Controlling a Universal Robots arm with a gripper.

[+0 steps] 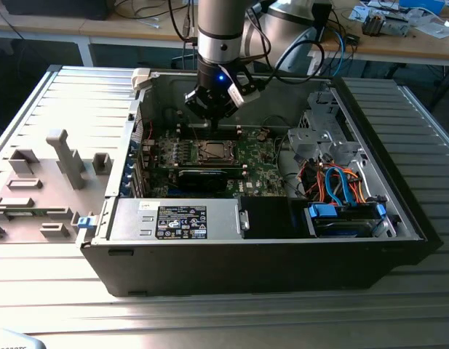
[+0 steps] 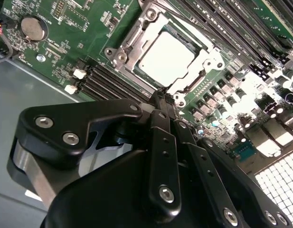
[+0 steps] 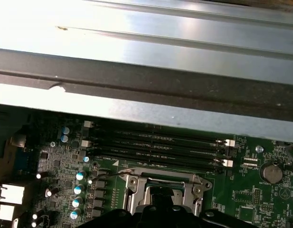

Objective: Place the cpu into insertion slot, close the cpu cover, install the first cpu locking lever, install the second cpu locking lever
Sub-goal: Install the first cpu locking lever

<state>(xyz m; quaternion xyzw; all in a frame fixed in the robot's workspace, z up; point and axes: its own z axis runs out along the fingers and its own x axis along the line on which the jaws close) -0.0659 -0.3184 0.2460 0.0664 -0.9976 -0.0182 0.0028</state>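
My arm [image 1: 218, 29] is a silver-grey tube with a blue light; my gripper [image 2: 166, 99] is black, its linkage bars studded with silver screws.

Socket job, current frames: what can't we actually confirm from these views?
- Locking levers' state: in the second wrist view the gripper hides the near edge of the cpu cover; too small in the exterior view.
- Insertion slot: cut off by the picture's edge and the gripper body in the first wrist view.
- Whether the cpu is fully seated: glare whitens its top in the second wrist view.
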